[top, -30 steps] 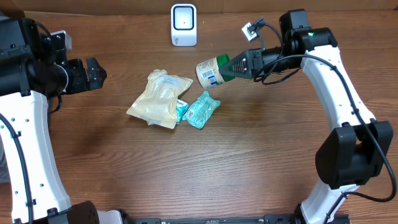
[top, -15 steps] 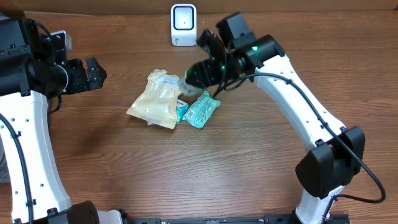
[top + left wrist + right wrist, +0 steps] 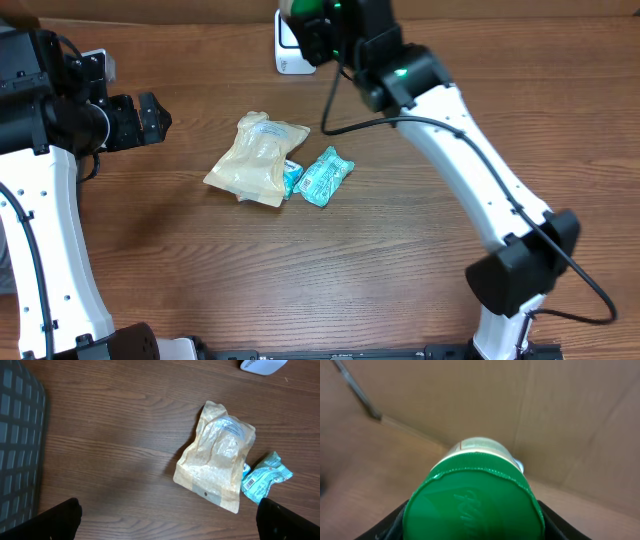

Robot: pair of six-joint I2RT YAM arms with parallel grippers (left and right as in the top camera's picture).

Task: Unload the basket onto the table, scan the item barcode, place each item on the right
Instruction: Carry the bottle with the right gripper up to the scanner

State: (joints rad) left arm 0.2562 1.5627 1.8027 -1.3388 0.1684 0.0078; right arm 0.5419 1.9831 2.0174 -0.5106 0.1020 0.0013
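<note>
Green plastic fills the right wrist view as the right gripper (image 3: 312, 22) clamps a green-lidded jar (image 3: 472, 506) by its cap, jaws closed on either side of the lid. The jar's pale body points straight away from the wrist toward a cardboard wall (image 3: 560, 415). Overhead, the arm reaches to the far edge of the table (image 3: 400, 270), its gripper directly over the white scanner (image 3: 289, 63) and hiding its upper right part. The jar's long axis follows the line of the gripper. Whether its barcode faces the scanner window cannot be told, because the arm covers both. Presenting the code looks likely to turn on rolling or tilting the jar about that axis above the reader. The left gripper (image 3: 158, 113) hangs wide open and empty near the table's left edge, well apart from the scanner, so the right arm is plainly the nearer one. A tan pouch (image 3: 258, 158) and a teal packet (image 3: 325, 176) lie touching at mid-table, in neither gripper's hold.
</note>
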